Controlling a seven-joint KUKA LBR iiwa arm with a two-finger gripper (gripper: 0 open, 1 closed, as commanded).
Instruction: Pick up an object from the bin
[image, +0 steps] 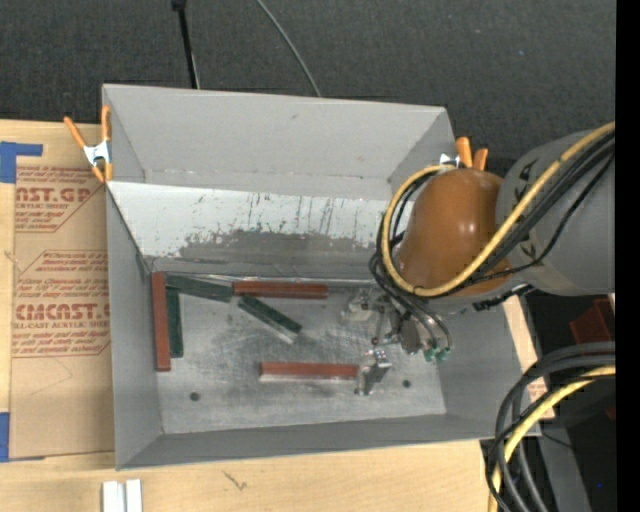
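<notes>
My gripper (373, 372) hangs low over the bin floor at the front right, under the orange wrist cover. It is at the right end of a red-brown flat bar (306, 371) that lies lengthwise near the front wall. Whether it touches the bar I cannot tell. A dark green bar (268, 316) lies tilted on the floor, behind and to the left of the gripper. Another red-brown bar (282, 290) rests along the foot of the back wall.
A dark green bar (200, 290) lies at the back left. Along the left wall a red-brown bar (160, 322) and a green bar (176, 326) lie side by side. The arm and its cables cover the bin's right side.
</notes>
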